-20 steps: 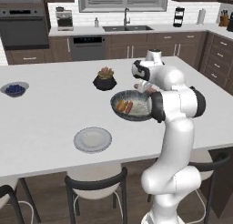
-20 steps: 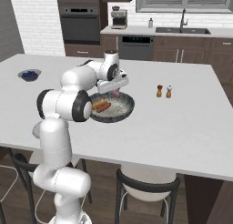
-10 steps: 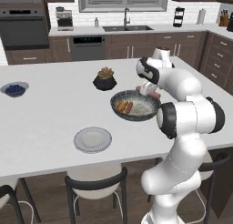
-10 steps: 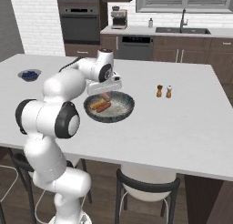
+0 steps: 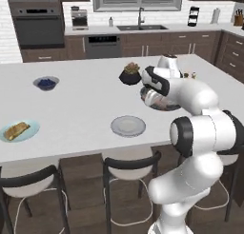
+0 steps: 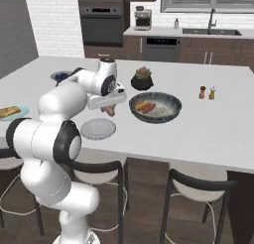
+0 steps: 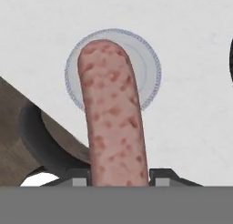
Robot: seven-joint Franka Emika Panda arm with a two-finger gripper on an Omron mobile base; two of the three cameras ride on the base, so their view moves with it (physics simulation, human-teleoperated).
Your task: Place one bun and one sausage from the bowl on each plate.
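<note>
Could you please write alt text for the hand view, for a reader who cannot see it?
A reddish-pink sausage is clamped in the pincer and reaches up the middle of the picture, above a light grey plate that lies on the white counter. A dark stool backrest over brown floor shows at the lower left.

Readable text: I can make out none anywhere.
Plates, bowls, worktop: plain, no lettering I can see.
Oven and cabinets: too small and blurred to show any marks.
</note>
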